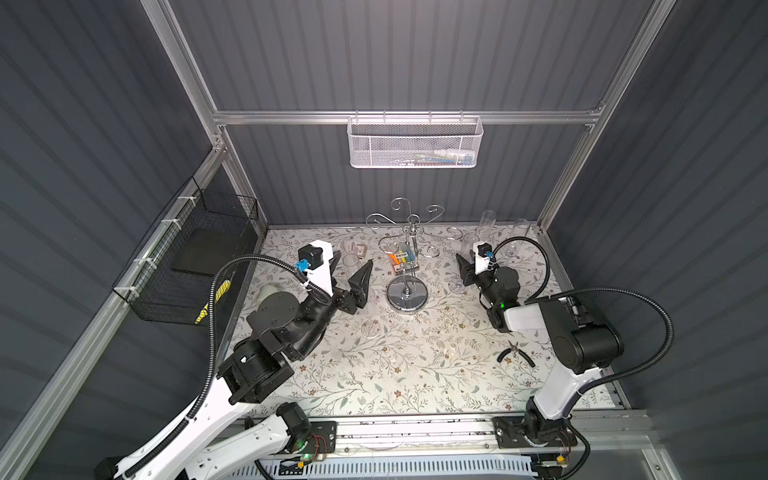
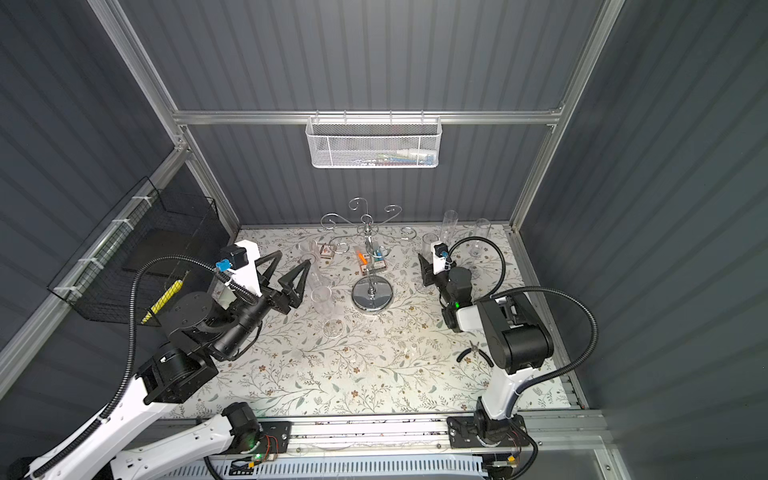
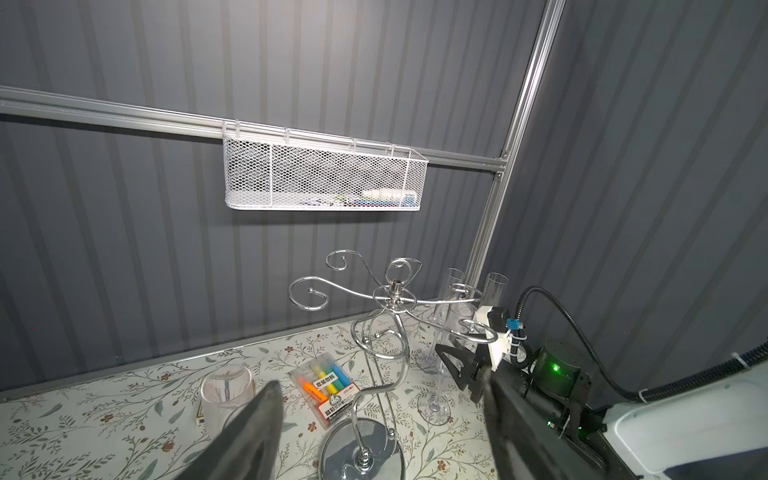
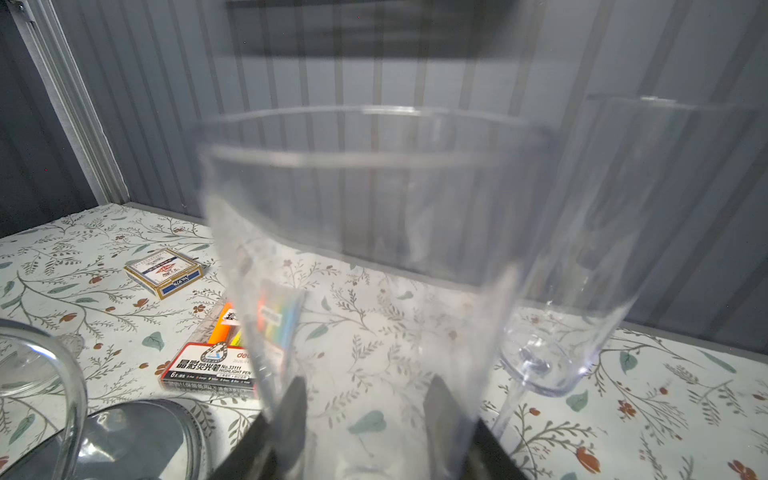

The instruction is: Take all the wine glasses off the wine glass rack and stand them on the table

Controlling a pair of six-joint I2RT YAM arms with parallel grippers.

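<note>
The wine glass rack [image 1: 407,297] is bright chrome wire, its disc base polished like a mirror; the wine glass [image 4: 374,232] is clear, smooth and glossy. The tabletop [image 1: 374,374] wears a mostly matt leaf-printed covering, the white basket [image 1: 415,145] at upper centre of both top views is painted metal mesh, and the black basket [image 1: 174,299] at left is thin dark wire.

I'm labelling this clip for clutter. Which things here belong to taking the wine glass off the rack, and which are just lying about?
Job: wine glass rack; wine glass gripped by the right end effector; left end effector, open.
Lying about: highlighter pack; card box; pliers; white mesh basket; black wire basket.
</note>
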